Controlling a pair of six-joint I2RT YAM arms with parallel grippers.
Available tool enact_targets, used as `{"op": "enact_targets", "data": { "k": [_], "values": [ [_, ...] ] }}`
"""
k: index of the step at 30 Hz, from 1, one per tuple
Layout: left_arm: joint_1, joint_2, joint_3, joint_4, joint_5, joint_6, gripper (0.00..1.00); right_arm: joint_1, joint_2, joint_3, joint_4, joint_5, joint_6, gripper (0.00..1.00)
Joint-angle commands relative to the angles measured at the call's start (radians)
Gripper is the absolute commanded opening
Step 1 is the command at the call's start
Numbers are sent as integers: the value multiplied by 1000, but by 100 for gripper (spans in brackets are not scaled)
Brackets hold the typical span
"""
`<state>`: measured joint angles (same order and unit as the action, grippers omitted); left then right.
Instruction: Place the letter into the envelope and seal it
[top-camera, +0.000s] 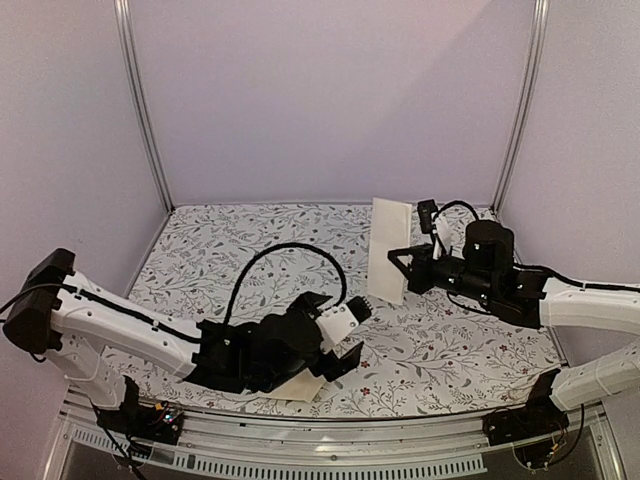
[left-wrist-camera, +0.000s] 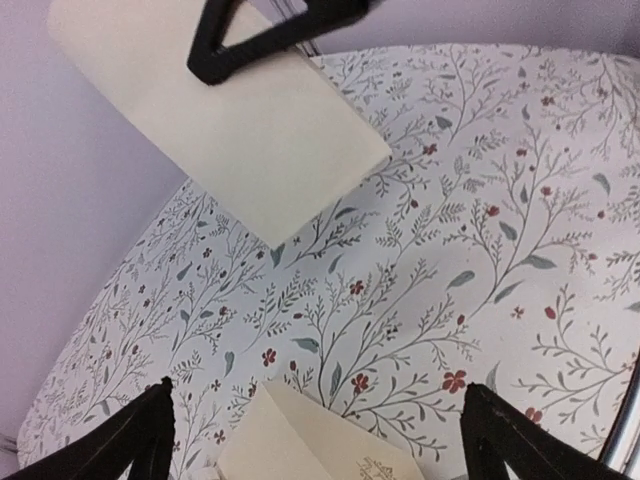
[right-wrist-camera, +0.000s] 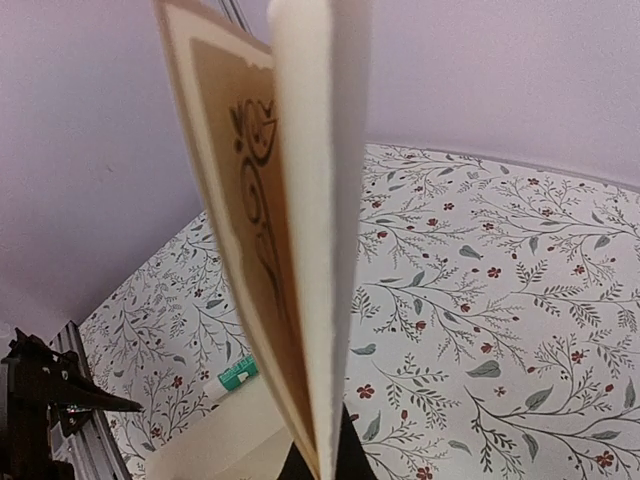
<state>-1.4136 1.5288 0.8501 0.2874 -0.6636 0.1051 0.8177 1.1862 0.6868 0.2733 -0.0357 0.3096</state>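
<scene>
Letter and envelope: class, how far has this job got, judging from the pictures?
Done: the letter, apparently folded, is off the table. In hand: the right gripper pinches it upright; the left gripper hangs open over the envelope. Left: sliding it in, then sealing.

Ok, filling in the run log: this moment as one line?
left gripper: open, over envelope on table | right gripper: shut on folded letter, upright in air | insertion: not done

No legible text; letter (right-wrist-camera: 243, 190) print indecipherable.
</scene>
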Motion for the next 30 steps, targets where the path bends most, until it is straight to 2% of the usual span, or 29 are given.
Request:
{"op": "enact_targets", "data": {
  "k": [1, 4, 8, 15, 19, 25, 30],
  "values": [
    [-69, 139, 130, -435, -165, -25, 100, -13, -62, -41, -43, 121, 16, 0],
    [-127, 155, 138, -502, -99, -52, 100, -16, -115, -70, -62, 136, 17, 0],
    [-227, 168, 169, -601, -82, -84, 100, -18, -191, -113, -86, 143, 19, 0],
    [-378, 317, 308, -994, -189, -298, 100, -18, -284, -151, -119, 152, 26, 0],
    [-404, 346, 340, -1121, -212, -406, 100, -18, -302, -156, -120, 140, 29, 0],
    [-389, 409, 366, -1256, -233, -490, 99, -18, -303, -160, -120, 130, 31, 0],
    [-358, 419, 331, -1257, -251, -501, 89, -18, -307, -165, -118, 121, 29, 0]
  ]
}}
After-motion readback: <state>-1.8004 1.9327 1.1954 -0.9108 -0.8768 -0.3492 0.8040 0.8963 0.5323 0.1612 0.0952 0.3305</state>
